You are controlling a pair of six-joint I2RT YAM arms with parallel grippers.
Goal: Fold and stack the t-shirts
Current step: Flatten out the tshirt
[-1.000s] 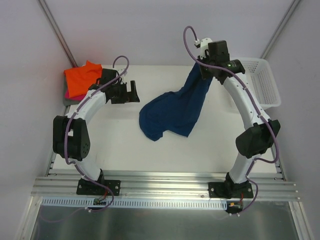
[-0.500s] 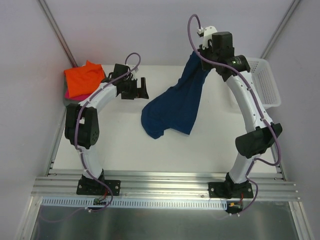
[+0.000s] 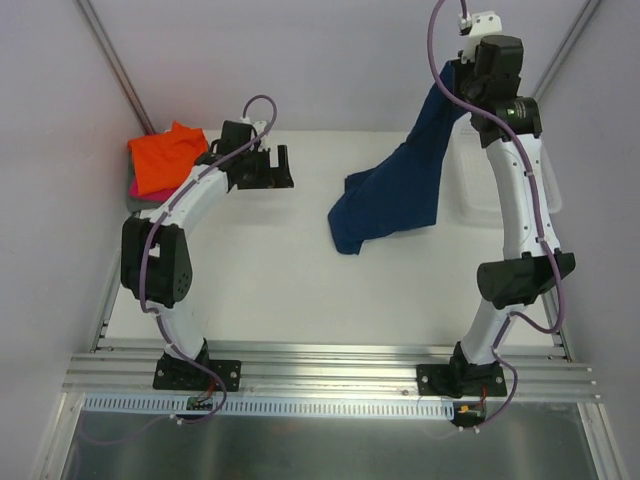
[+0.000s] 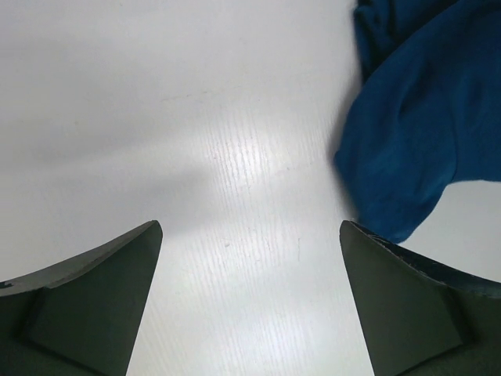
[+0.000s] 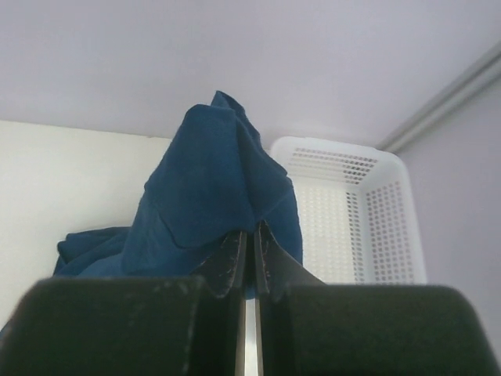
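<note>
A navy blue t-shirt hangs from my right gripper, which is raised high at the back right and shut on a bunch of its cloth. The shirt's lower end drags on the white table. My left gripper hovers open over the table's back left, empty; its wrist view shows bare table between the fingers and the navy t-shirt at the upper right. A folded bright orange t-shirt tops a stack at the far left, with pink and grey edges under it.
A white plastic lattice basket stands at the back right, partly behind the right arm; it also shows as the white basket behind the hanging cloth. Grey walls close the back and sides.
My right gripper has risen and swung right, lifting the navy t-shirt so that most of it hangs off the table. My left gripper has moved slightly right and toward the back, still open.
</note>
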